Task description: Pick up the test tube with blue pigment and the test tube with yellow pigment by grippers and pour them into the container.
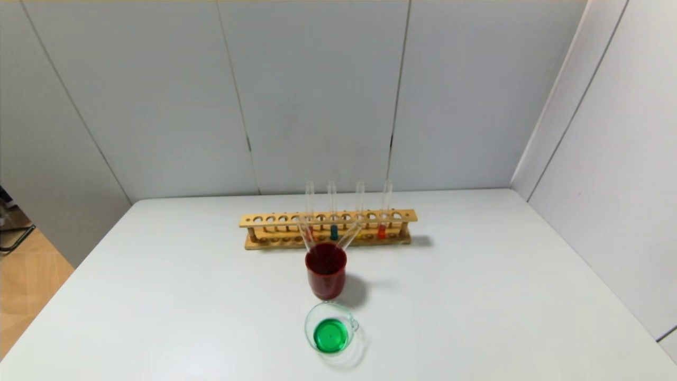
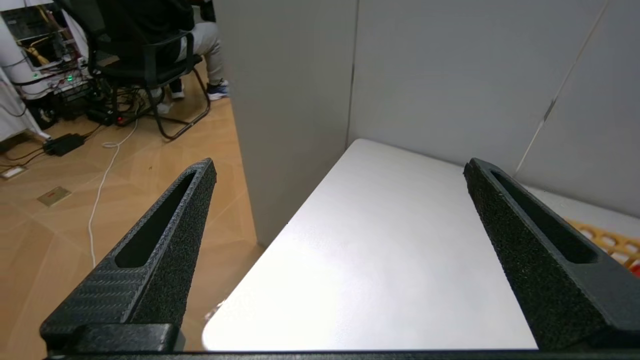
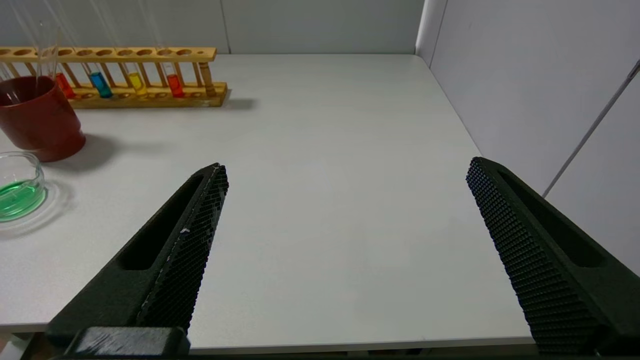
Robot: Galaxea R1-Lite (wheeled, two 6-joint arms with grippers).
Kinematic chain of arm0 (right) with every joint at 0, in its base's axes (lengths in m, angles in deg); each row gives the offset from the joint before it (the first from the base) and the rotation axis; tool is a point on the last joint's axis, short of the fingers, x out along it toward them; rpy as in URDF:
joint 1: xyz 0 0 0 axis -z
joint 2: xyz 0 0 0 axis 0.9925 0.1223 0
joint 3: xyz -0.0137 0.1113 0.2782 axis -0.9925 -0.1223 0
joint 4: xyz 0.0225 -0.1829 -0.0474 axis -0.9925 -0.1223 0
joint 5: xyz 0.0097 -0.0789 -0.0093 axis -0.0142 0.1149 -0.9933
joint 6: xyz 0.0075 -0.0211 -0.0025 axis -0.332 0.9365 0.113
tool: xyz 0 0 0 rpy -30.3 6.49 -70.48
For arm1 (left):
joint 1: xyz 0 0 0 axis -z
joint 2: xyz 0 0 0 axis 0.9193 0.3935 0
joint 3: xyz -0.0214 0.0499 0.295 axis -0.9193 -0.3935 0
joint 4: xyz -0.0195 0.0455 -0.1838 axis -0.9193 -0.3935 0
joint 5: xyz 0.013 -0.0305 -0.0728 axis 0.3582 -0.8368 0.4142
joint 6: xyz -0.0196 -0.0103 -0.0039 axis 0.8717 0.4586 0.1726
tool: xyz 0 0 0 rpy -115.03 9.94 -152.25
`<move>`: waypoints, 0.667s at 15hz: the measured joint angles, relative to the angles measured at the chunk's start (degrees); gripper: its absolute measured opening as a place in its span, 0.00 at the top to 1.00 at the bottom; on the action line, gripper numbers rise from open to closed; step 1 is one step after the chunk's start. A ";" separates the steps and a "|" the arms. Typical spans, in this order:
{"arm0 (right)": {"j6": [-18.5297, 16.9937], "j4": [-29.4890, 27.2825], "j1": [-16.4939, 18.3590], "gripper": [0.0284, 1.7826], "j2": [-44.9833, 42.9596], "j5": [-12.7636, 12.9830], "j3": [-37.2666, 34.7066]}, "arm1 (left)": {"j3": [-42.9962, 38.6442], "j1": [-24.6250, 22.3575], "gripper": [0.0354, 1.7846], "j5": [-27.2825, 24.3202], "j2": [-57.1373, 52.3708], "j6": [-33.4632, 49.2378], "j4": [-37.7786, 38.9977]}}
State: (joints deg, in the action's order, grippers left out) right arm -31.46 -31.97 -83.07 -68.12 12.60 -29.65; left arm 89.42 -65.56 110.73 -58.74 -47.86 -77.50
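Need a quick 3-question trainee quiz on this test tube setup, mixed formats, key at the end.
1. True or false: the glass container holds green liquid.
2. Multiple choice: the empty-looking tubes leaning in the dark-red cup number: A) none B) two C) four.
3. Short answer: how many tubes stand in the wooden rack, and what colours in order from the robot's left?

Key
1. True.
2. B.
3. Four: red-orange, then the blue tube, the yellow tube, and red-orange. The left gripper and right gripper are both open, back from the glassware and holding nothing.
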 joint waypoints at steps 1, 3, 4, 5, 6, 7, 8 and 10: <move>-0.02 0.00 0.00 0.02 0.00 0.00 0.00 | -1.35 -0.74 0.02 -0.52 -2.79 -0.02 -0.71; -0.02 0.00 0.02 0.02 0.00 0.00 0.00 | -4.61 -1.56 0.02 -1.67 -8.17 -0.06 -0.88; 0.00 0.00 0.02 0.02 0.00 0.00 0.00 | -6.49 -1.71 0.02 -2.08 -10.58 -0.02 -0.72; 0.00 -0.02 0.02 0.02 0.00 0.00 0.00 | -8.68 -1.76 0.02 -2.83 -13.40 0.07 -0.51; -0.02 -0.02 0.02 0.02 0.00 0.00 0.00 | -10.68 -1.76 0.02 -4.49 -15.77 0.50 -0.24; 0.00 -0.02 0.02 0.02 0.00 -0.02 0.00 | -13.02 -1.73 0.02 -6.91 -17.64 1.76 0.63; -0.02 -0.02 0.02 0.02 0.00 0.00 0.00 | -15.30 -1.71 0.02 -8.64 -18.80 2.93 1.82; -0.02 0.00 0.05 0.02 0.00 0.00 0.00 | -21.22 -1.65 0.02 -13.23 -20.15 3.22 5.08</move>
State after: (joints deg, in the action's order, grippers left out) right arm -31.49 -31.97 -83.02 -68.12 12.60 -29.65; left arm 68.20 -67.21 97.50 -78.89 -44.65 -72.42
